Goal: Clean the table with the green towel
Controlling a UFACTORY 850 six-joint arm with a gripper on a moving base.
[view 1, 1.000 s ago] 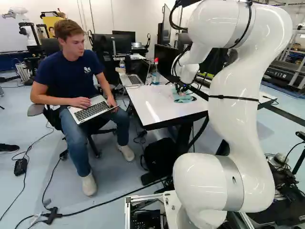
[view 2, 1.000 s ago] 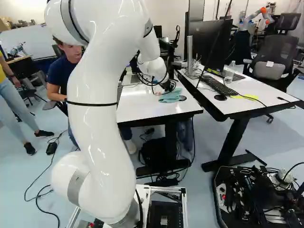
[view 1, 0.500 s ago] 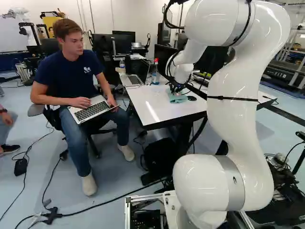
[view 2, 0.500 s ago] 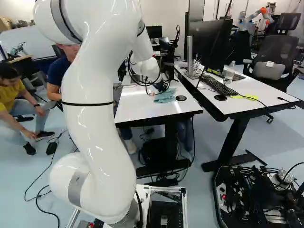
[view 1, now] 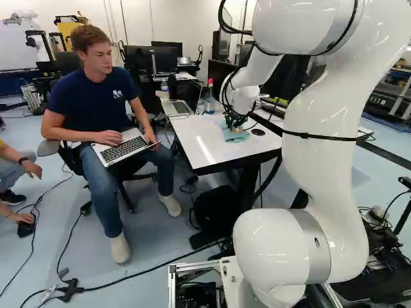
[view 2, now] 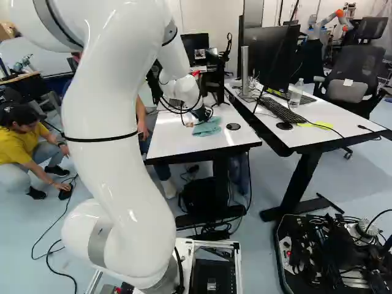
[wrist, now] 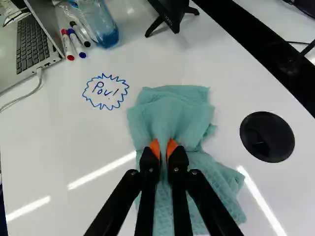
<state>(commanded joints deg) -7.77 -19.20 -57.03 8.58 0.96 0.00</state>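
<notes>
In the left base view my gripper is low over the white table, on the green towel. Seen from the wrist, the gripper is shut on a raised fold of the towel, cloth pinched between its orange pads. The rest of the cloth lies crumpled on the tabletop, partly hidden under the fingers. A blue hand-drawn mark with a spiky outline is on the table, a little apart from the towel's edge.
Beyond the mark are markers, a laptop and a bottle of blue liquid. A black round disc is set beside the towel. A second table holds a keyboard and monitor.
My gripper has swung leftward in both base views, and the towel has slid across the table with the gripper, away from the black disc. The base has stayed put.
</notes>
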